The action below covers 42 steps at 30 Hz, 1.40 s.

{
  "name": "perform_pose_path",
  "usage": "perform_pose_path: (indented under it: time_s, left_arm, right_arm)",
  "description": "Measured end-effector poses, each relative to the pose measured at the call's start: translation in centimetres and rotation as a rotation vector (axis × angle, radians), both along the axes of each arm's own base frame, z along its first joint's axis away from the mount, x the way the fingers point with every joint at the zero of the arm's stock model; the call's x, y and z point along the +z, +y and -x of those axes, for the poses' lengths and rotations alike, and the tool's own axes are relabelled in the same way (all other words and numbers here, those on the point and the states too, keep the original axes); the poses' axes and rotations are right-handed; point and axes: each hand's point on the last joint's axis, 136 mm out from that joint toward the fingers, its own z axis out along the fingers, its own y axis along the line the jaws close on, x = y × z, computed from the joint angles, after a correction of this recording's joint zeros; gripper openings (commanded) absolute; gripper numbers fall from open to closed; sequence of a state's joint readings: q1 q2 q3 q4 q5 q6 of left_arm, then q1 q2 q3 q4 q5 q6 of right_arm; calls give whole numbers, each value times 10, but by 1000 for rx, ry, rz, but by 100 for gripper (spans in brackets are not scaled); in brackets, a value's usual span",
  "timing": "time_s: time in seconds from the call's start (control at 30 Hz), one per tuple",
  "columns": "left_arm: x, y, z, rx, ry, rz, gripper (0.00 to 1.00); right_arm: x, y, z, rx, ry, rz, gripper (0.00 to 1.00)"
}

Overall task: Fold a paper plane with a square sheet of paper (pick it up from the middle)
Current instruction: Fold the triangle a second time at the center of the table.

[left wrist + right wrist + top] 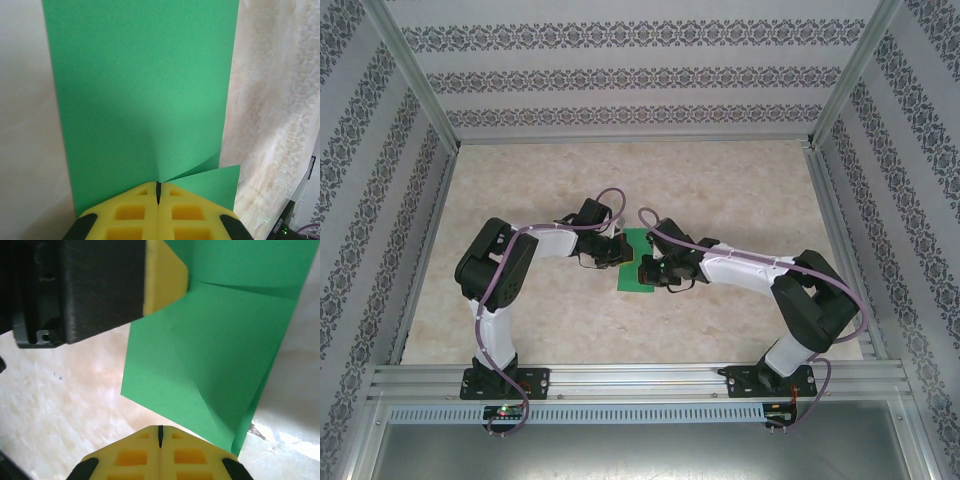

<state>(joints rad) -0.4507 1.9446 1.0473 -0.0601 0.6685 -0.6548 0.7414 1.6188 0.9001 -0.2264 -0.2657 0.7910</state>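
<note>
The table (720, 180) is a pale, marbled beige surface, closed in on three sides by walls (640, 80) papered in light stripes with dark ornamental bands, with aluminium posts (415, 80) rising at the corners. An aluminium rail (640, 378) along the near edge carries both arm bases. The two claws meet over the middle of the table, tip towards tip. The left claw (620, 250) is clenched, its yellow pads (140, 212) pressed flat together. It pinches the middle of the square sheet of paper (140, 100), whose creases fan out from the fingertips, with a small corner flap just to their right. From there the green sheet stretches away ahead of the claw, with bare marbled table (270, 100) on both sides of it. The right claw (160, 429) is also clenched, pads together. The sheet (210, 350) lies just ahead of and to the right of its tips, its near edge lifted off the table (65, 390); whether these tips nip that edge cannot be told. Beyond them the left claw (165, 275) holds the sheet near its middle.
</note>
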Motion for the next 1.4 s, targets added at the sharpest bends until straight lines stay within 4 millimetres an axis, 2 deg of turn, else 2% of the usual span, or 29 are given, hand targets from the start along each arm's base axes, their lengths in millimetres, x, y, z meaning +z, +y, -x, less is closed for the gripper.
perform_pose_path:
  time_s: [0.1,0.33,0.63,1.4]
  left_arm:
    - [0,0,0,-1,0,0,3]
    - [0,0,0,-1,6,-3,3]
    - [0,0,0,0,7,-4,3]
    - [-3,2,0,9,-4,-8,2]
  right_arm:
    - [-4,1,-8,-66,1,-1,0]
    - [-30,7,-20,-131,47,25,0]
    - [-29,19,-31,-136,35,15,0]
    - [-40,9,-26,-140,75,89,0]
